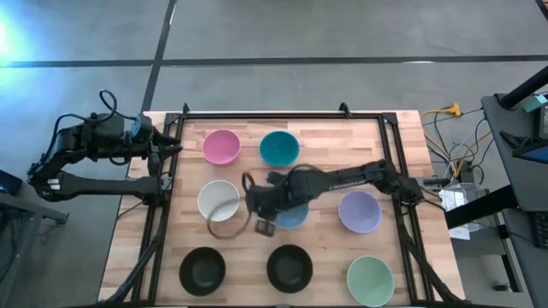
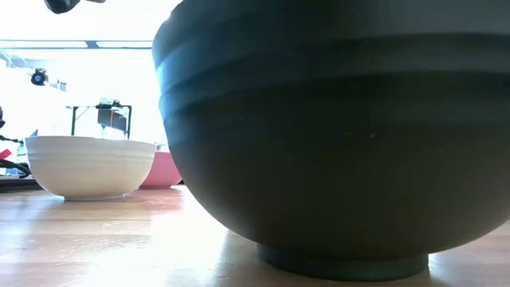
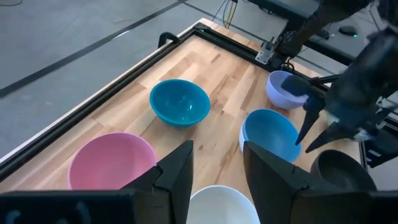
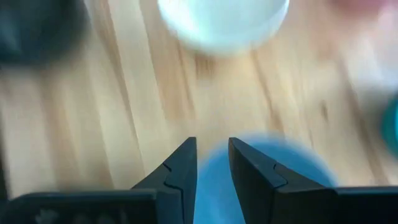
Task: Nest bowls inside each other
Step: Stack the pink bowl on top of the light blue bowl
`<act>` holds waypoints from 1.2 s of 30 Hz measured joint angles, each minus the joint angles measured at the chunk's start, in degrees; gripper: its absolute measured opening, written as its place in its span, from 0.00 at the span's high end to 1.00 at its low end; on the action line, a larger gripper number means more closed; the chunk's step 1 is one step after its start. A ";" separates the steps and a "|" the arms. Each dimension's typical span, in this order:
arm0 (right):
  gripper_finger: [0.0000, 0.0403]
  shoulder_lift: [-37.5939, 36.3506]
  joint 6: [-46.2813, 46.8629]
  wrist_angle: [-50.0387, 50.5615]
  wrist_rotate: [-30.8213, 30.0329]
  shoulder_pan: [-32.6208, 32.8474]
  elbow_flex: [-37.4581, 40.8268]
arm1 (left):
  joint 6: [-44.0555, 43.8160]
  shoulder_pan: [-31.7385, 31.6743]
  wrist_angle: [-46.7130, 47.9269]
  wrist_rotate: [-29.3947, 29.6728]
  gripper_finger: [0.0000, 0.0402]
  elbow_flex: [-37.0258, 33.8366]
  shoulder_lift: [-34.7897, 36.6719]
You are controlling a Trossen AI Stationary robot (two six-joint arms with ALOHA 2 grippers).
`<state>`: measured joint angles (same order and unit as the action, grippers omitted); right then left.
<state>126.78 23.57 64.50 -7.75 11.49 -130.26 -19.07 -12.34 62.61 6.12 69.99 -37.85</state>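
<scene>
Dark right hand (image 1: 253, 208) above blue bowl (image 1: 294, 216)

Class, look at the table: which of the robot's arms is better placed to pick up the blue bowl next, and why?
The right. Its pincer is open over the blue bowl, while the left pincer waits at the table's far-left edge.

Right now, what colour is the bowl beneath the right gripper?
Blue bowl; the left wrist view shows it best.

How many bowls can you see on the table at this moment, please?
8. Back row: pink bowl, teal bowl. Middle row: white bowl, blue bowl partly under the right arm, lavender bowl. Front row: two black bowls, pale green bowl. The arm may hide another.
</scene>
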 joint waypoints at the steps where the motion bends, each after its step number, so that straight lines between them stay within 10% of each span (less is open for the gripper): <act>1: 0.79 -0.24 0.00 -3.10 0.00 -0.84 0.00 | -0.02 0.00 0.00 0.01 0.69 -0.11 0.00; 13: 0.79 -1.01 -2.23 -28.71 15.59 -14.47 3.04 | -2.93 0.00 1.44 0.13 0.69 -0.27 1.48; 23: 0.79 0.76 -41.95 -30.18 17.38 -20.49 4.79 | -3.67 -0.04 1.34 3.52 0.69 -1.39 2.97; 36: 0.65 10.76 -57.06 -36.56 19.57 -23.49 4.14 | -7.72 0.00 0.56 6.41 0.69 -3.34 0.35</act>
<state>137.54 -33.49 27.94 11.83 -12.00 -126.11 -26.79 -12.34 63.17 12.53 66.65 -37.50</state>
